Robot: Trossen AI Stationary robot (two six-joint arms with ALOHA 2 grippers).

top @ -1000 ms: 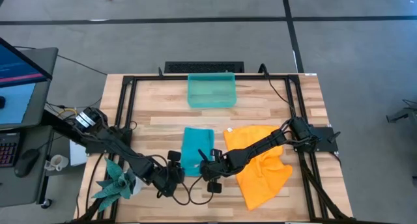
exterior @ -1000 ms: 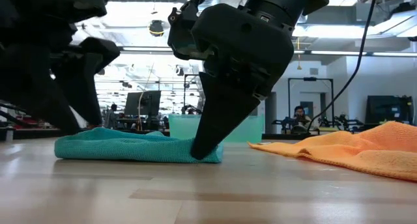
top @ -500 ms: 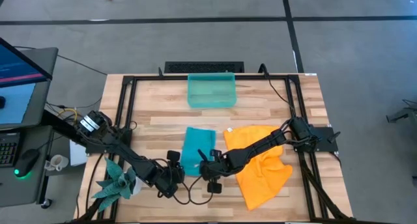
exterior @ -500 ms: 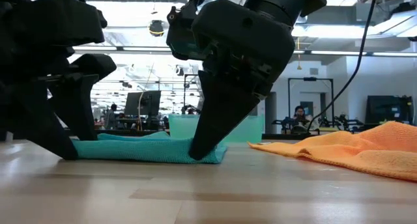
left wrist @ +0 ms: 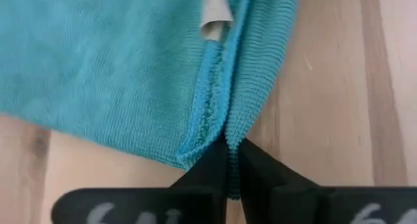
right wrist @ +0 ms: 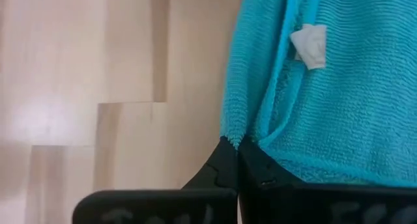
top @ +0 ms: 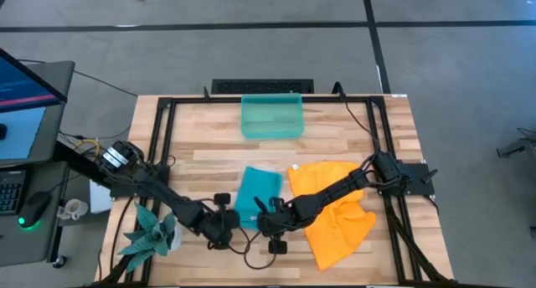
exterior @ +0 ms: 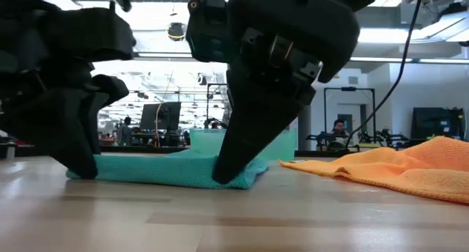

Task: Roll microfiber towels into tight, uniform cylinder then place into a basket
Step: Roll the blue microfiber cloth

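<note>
Overhead, the teal towel (top: 254, 192) lies folded into a narrow strip on the wooden counter (top: 335, 146), its long axis running from the near edge toward the basket (top: 271, 117), slightly tilted. The left hand (top: 226, 223) and the right hand (top: 266, 222) meet at the strip's near end, one on each corner, about equally near to it. The orange towel (top: 335, 208) lies spread just beside it under the right arm, and the basket sits well apart at the far side. A teal spiky plant figure (top: 149, 234) stands by the left arm.

At counter level, both hands press down onto the towel's near edge, which bunches a little under them, with the orange towel lying off to one side.

From the left wrist, the dark fingers (left wrist: 208, 165) are pinched together on a corner of the teal cloth, its hem doubled where they grip; a small white tag (left wrist: 215, 19) shows farther up.

From the right wrist, the fingers (right wrist: 228, 162) are likewise clamped on the other corner, with a white tag (right wrist: 309, 45) nearby.

Since the strip stretches away from both hands toward the basket, the roll would most likely be turned from this near end along that axis.
</note>
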